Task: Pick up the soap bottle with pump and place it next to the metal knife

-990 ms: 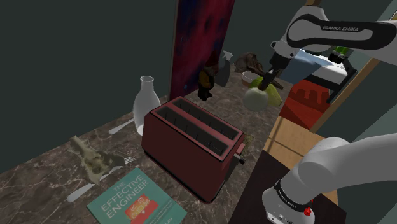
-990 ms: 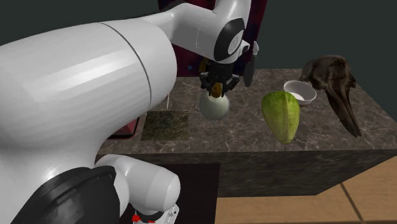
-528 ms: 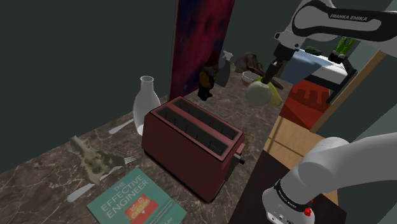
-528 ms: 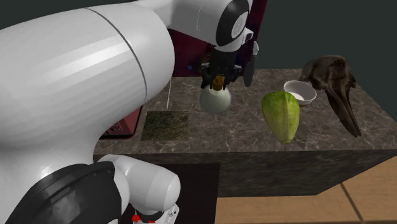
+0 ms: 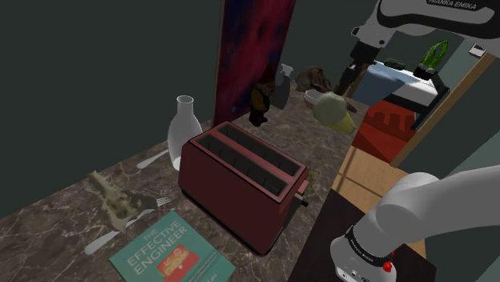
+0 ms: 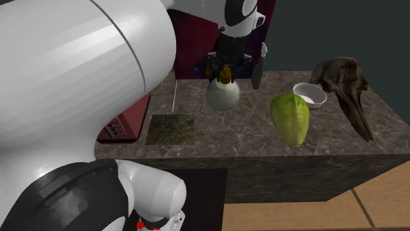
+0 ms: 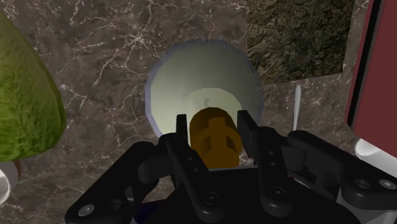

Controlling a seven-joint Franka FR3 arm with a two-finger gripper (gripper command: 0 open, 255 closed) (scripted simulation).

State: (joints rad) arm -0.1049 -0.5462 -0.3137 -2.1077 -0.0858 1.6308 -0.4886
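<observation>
A pale, round-bodied soap bottle [image 5: 328, 106] with an orange-brown pump hangs in the air over the dark marble counter [image 5: 136, 180] at the far end. My black gripper [image 5: 344, 83] is shut on the pump from above. In the second exterior view the gripper [image 6: 225, 71] holds the bottle [image 6: 223, 96] clear of the countertop. The wrist view shows both fingers [image 7: 181, 127] clasping the orange pump [image 7: 215, 137], with the bottle's body [image 7: 203, 86] below. A silvery knife-like utensil [image 5: 102, 239] lies by the book near the counter's front end, and a fork [image 5: 154, 203] beside it.
A dark red toaster [image 5: 240, 180] stands mid-counter, a glass vase [image 5: 183, 132] behind it. A green fruit [image 6: 291, 118], a white bowl [image 6: 309, 95] and a brown skull-like object [image 6: 345, 82] sit near the bottle. A grey spray bottle [image 5: 284, 86] and a teal book [image 5: 170, 252] are also there.
The gripper has risen with the soap bottle in it, lifting the bottle higher above the counter. Nothing else has moved.
</observation>
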